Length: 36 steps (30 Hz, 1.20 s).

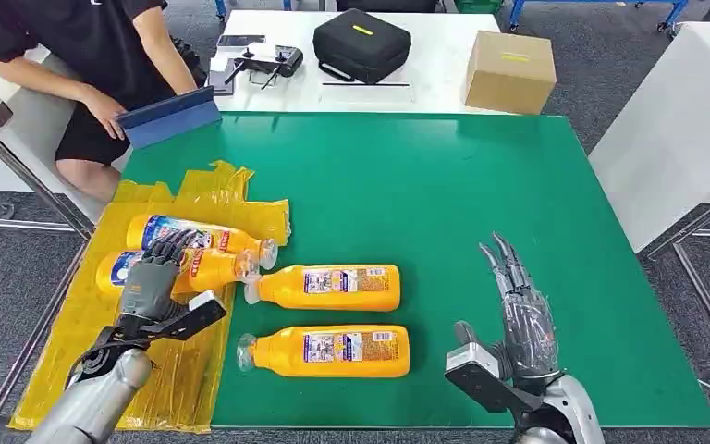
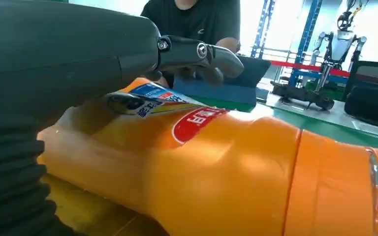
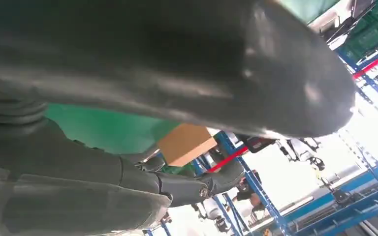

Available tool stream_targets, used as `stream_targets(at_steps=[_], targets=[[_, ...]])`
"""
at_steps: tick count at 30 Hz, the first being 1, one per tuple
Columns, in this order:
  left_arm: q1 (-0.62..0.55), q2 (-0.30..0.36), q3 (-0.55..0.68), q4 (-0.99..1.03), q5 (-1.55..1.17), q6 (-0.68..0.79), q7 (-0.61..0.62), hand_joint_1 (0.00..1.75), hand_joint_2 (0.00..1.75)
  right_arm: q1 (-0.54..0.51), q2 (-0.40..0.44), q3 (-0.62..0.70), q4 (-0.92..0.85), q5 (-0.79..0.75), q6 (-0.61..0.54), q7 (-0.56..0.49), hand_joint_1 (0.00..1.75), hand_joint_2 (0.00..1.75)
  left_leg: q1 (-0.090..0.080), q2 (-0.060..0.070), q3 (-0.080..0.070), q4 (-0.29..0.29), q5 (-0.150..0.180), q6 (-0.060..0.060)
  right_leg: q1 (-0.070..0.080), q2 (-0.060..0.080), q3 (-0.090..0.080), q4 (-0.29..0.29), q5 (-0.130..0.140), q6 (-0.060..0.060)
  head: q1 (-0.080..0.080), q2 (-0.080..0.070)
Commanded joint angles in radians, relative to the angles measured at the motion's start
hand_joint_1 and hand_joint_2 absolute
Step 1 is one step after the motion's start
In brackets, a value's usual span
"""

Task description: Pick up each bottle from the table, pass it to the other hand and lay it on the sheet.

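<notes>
While two orange bottles lie on the yellow sheet at the lower left of the head view, we see the left hand open just above the nearer bottle, fingers reaching over its blue-and-red label, whose writing we cannot read. Two more bottles lie on the green table at lower centre, their contents hidden. Our right hand hovers at lower right, fingers spread and holding nothing.
</notes>
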Motion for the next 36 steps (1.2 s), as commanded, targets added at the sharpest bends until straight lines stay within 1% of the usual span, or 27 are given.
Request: stream_targets(at_steps=[1,2,3,5,6,7,8,9,13,17,18,19,21,22,23,26,27,29,31,32,33,36], targets=[[-0.018,0.013,-0.033,0.045,0.014,-0.005,0.005,0.00,0.00,-0.067,0.025,0.005,0.070,0.015,0.031,0.018,0.00,0.00,0.001,0.003,0.003,0.000,-0.001,-0.004,0.001,0.002,0.003,-0.001,0.000,-0.002,0.000,0.000],[-0.018,0.013,-0.033,0.045,0.014,-0.005,0.005,0.00,0.00,-0.067,0.025,0.005,0.070,0.015,0.031,0.018,0.00,0.00,0.001,0.002,0.002,0.000,0.000,-0.003,0.001,0.001,0.001,-0.001,0.000,-0.002,0.000,0.000],[-0.018,0.013,-0.033,0.045,0.014,-0.005,0.005,0.00,0.00,-0.067,0.025,0.005,0.070,0.015,0.031,0.018,0.00,0.00,0.002,0.002,0.004,0.000,-0.001,-0.005,0.001,0.002,0.004,-0.001,0.000,-0.003,0.000,0.000],[-0.015,0.013,-0.029,0.038,0.018,-0.002,0.003,0.00,0.00,-0.063,0.028,0.000,0.069,0.022,0.034,0.018,0.00,0.00,0.001,0.001,0.002,-0.001,-0.001,-0.004,0.001,0.001,0.002,-0.001,0.000,-0.002,0.000,0.000],[-0.012,0.011,-0.025,0.033,0.025,0.001,0.000,0.00,0.00,-0.063,0.028,0.000,0.071,0.023,0.035,0.018,0.00,0.00,0.001,0.001,0.004,-0.001,-0.001,-0.006,0.001,0.001,0.004,-0.001,-0.001,-0.003,0.000,0.000],[-0.004,0.011,-0.018,0.019,0.038,0.000,-0.005,0.00,0.00,-0.064,0.026,0.002,0.078,0.028,0.041,0.016,0.00,0.00,0.001,0.001,0.002,-0.001,-0.001,-0.003,0.001,0.001,0.002,-0.001,0.000,-0.002,0.000,0.000],[0.012,0.009,0.000,-0.010,0.074,-0.002,-0.023,0.00,0.00,-0.059,0.023,0.003,0.084,0.030,0.039,0.015,0.00,0.00,0.002,0.002,0.004,-0.001,-0.002,-0.005,0.002,0.002,0.004,-0.001,-0.001,-0.003,0.000,0.000],[0.020,0.011,0.005,-0.025,0.086,-0.010,-0.027,0.00,0.00,-0.054,0.018,0.007,0.088,0.028,0.038,0.012,0.00,0.00,0.001,0.002,0.003,-0.001,-0.001,-0.004,0.001,0.002,0.003,-0.002,0.000,-0.002,0.000,0.000],[0.084,0.031,0.050,-0.173,0.184,-0.057,-0.042,0.00,0.00,-0.047,0.000,0.017,0.114,0.020,0.027,0.001,0.00,0.00,0.001,0.002,0.002,-0.001,-0.001,-0.003,0.001,0.002,0.002,-0.001,0.000,-0.002,0.000,0.000],[0.152,0.056,0.096,-0.361,0.276,-0.106,-0.051,0.00,0.00,-0.040,0.003,0.023,0.091,0.020,0.036,0.000,0.00,0.00,0.002,0.003,0.002,0.000,-0.002,-0.004,0.002,0.003,0.002,-0.001,-0.001,-0.003,0.000,0.000],[0.163,0.054,0.112,-0.401,0.314,-0.129,-0.057,0.00,0.00,-0.038,0.003,0.026,0.085,0.023,0.040,0.004,0.00,0.00,0.002,0.003,0.001,0.000,-0.001,-0.003,0.002,0.003,0.001,-0.001,0.000,-0.002,0.000,0.000],[0.175,0.054,0.128,-0.442,0.351,-0.153,-0.057,0.00,0.00,-0.032,0.003,0.030,0.078,0.029,0.048,0.007,0.00,0.00,0.002,0.004,0.003,0.001,-0.003,-0.005,0.002,0.003,0.002,0.000,-0.001,-0.003,0.000,0.000],[0.203,0.041,0.172,-0.537,0.455,-0.209,-0.063,0.00,0.00,-0.028,0.001,0.046,0.073,0.044,0.063,0.014,0.00,0.00,0.002,0.002,0.000,0.001,-0.001,-0.003,0.002,0.001,0.000,0.000,0.000,-0.002,0.000,0.000],[0.215,0.034,0.195,-0.578,0.523,-0.238,-0.076,0.00,0.00,-0.031,-0.002,0.058,0.076,0.057,0.073,0.022,0.00,0.00,0.002,0.002,0.002,0.001,-0.002,-0.005,0.002,0.002,0.002,0.000,-0.001,-0.003,0.000,0.000],[0.227,0.024,0.220,-0.621,0.593,-0.266,-0.078,0.00,0.00,-0.036,-0.003,0.076,0.079,0.068,0.080,0.025,0.00,0.00,0.002,0.002,0.000,0.001,-0.002,-0.004,0.002,0.002,0.000,0.000,-0.001,-0.003,0.000,0.000],[0.259,-0.010,0.290,-0.756,0.865,-0.385,-0.098,0.00,0.00,-0.067,0.000,0.169,0.106,0.130,0.127,0.065,0.00,0.00,0.002,0.004,-0.001,0.001,-0.001,-0.003,0.002,0.003,-0.001,0.000,0.000,-0.002,0.000,0.000],[0.263,-0.018,0.294,-0.781,0.892,-0.392,-0.102,0.00,0.00,-0.073,0.009,0.199,0.113,0.159,0.137,0.084,0.00,0.00,0.002,0.004,-0.001,0.001,-0.001,-0.003,0.002,0.003,-0.001,0.000,0.000,-0.002,0.000,0.000],[0.268,-0.023,0.284,-0.806,0.892,-0.391,-0.101,0.00,0.00,-0.078,0.020,0.238,0.123,0.185,0.144,0.107,0.00,0.00,0.003,0.006,0.003,0.001,-0.003,-0.006,0.003,0.005,0.002,0.000,-0.001,-0.004,0.000,0.000],[0.281,-0.047,0.277,-0.832,0.914,-0.394,-0.106,0.00,0.00,-0.085,0.029,0.282,0.140,0.213,0.173,0.130,0.00,0.00,0.002,0.003,0.001,0.000,-0.001,-0.003,0.002,0.002,0.000,-0.001,0.000,-0.002,0.000,0.000],[0.291,-0.058,0.254,-0.845,0.916,-0.404,-0.089,0.00,0.00,-0.100,0.032,0.319,0.165,0.238,0.189,0.152,0.00,0.00,0.002,0.004,0.003,0.000,-0.002,-0.005,0.002,0.003,0.002,-0.001,-0.001,-0.003,0.000,0.000],[0.297,-0.068,0.243,-0.849,0.939,-0.422,-0.069,0.00,0.00,-0.120,0.026,0.349,0.191,0.247,0.199,0.164,0.00,0.00,0.002,0.003,0.002,0.000,-0.002,-0.004,0.002,0.003,0.002,-0.001,0.000,-0.003,0.000,0.000],[0.300,-0.083,0.222,-0.841,0.980,-0.450,-0.048,0.00,0.00,-0.162,0.015,0.395,0.256,0.268,0.202,0.194,0.00,0.00,0.002,0.004,0.003,-0.001,-0.002,-0.004,0.002,0.004,0.003,-0.002,0.000,-0.003,0.000,0.000]])
